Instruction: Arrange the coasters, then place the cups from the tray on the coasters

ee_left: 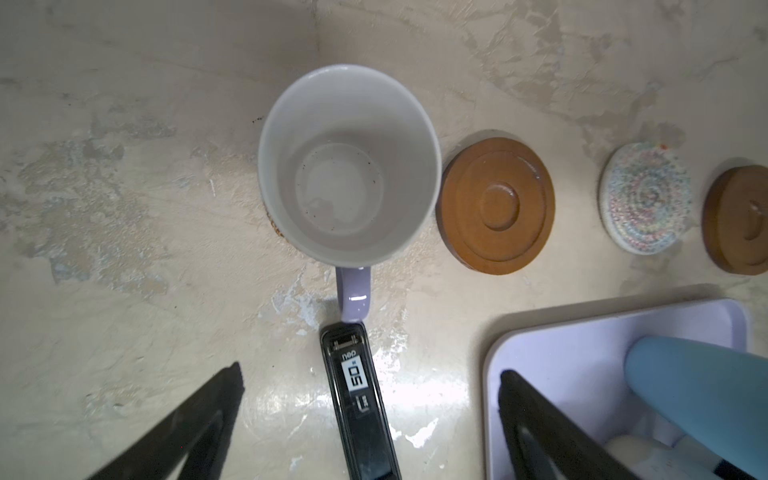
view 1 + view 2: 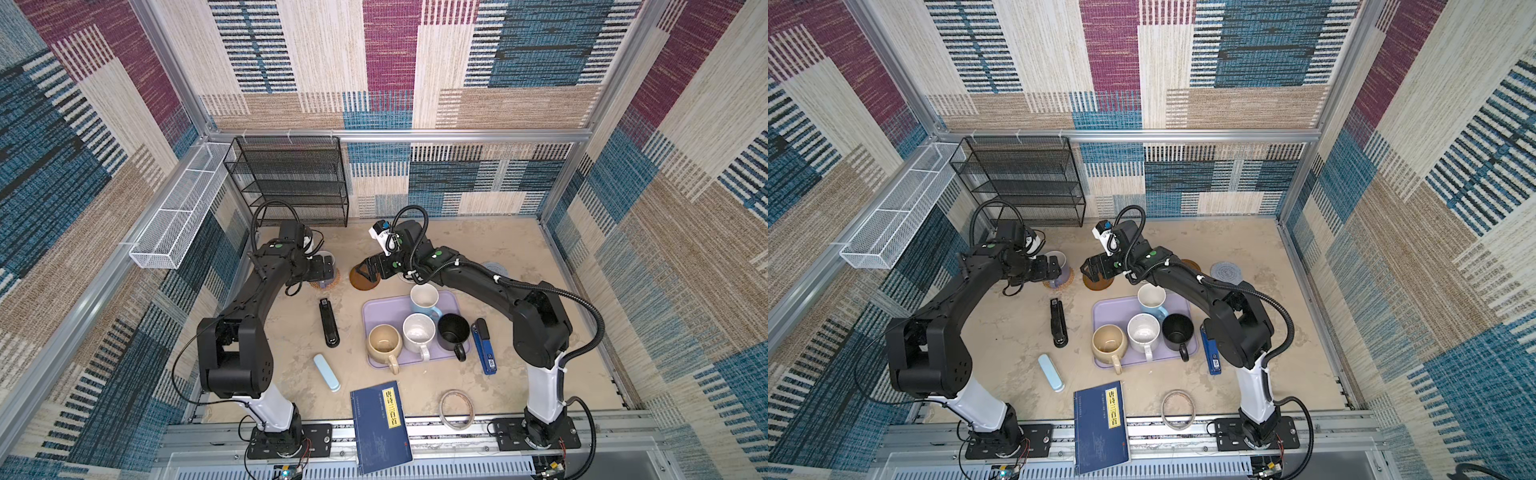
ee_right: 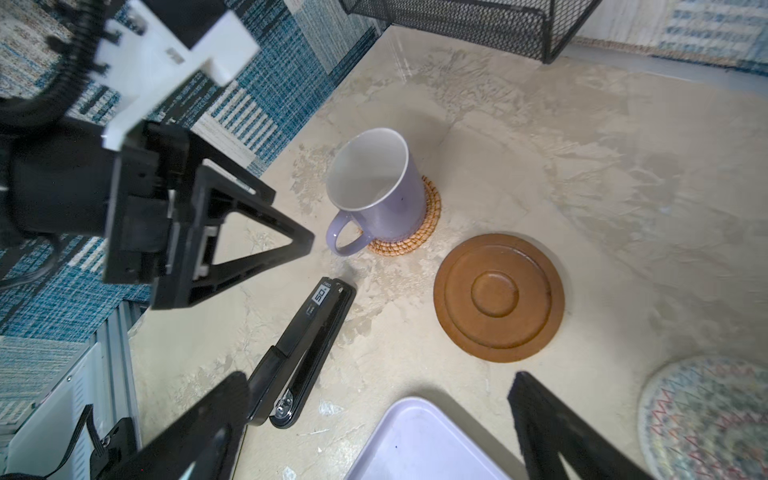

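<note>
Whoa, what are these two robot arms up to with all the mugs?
They are setting mugs onto coasters. The lilac mug stands on the rattan coaster, and the left claw hangs open beside it, holding nothing. The right claw hovers open near the empty dark wood coaster next along. Four mugs wait on the tray: light blue, beige, speckled white and black. The lacy white coaster, the second wood coaster and the grey-blue coaster are bare too.
</note>
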Tool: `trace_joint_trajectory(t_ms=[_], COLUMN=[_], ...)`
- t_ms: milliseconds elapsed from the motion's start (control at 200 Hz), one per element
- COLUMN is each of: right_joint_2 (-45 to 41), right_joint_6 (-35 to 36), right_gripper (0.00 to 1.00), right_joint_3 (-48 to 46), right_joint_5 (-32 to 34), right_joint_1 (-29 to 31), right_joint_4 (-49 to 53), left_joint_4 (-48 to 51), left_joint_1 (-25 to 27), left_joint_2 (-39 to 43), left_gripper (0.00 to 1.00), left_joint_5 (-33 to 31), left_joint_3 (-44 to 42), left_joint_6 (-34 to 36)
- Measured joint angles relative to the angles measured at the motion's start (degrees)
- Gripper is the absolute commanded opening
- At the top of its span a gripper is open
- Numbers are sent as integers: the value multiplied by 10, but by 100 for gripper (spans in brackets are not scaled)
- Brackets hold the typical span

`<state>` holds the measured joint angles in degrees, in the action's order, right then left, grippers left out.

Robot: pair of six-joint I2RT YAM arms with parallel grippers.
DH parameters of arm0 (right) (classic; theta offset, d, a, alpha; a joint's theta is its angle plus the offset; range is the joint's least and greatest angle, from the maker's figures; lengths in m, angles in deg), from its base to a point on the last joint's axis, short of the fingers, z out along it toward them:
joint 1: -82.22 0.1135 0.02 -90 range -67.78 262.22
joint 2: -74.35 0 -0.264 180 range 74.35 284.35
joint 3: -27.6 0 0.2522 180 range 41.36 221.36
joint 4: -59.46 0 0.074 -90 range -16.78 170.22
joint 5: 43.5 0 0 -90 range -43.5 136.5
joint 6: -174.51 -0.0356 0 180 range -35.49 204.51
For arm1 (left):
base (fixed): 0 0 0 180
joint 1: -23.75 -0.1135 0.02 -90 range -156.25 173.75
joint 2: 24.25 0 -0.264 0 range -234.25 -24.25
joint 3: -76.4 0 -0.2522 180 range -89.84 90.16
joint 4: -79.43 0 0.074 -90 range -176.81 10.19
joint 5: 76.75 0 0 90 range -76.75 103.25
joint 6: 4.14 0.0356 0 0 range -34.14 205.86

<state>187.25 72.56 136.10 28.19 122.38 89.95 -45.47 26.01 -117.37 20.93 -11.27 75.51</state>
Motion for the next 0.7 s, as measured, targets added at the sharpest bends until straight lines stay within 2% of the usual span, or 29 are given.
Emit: trace_joint_trajectory(t_ms=[110,331,506,701], right_joint_2=[-11,-35,-101,-226], right_joint_6=[0,-7,-22,-28], right_gripper=[100,100,100,100], right_joint_3=[-10,-42,-66,-152], right_joint_5=[24,64,129,217], right_joint_1=[0,0,0,0], right_joint_4=[7,4,13,-8], left_joint_4=[0,4,2,-2], left_joint_1=[0,4,14,69], left_joint_2=[37,92,154,189], left_gripper=[99,99,99,99], left_joint_5=[4,55,106,139], left_joint_3=[-9,-30,-41,-73], left_joint_6=[-14,-46,-94,-119])
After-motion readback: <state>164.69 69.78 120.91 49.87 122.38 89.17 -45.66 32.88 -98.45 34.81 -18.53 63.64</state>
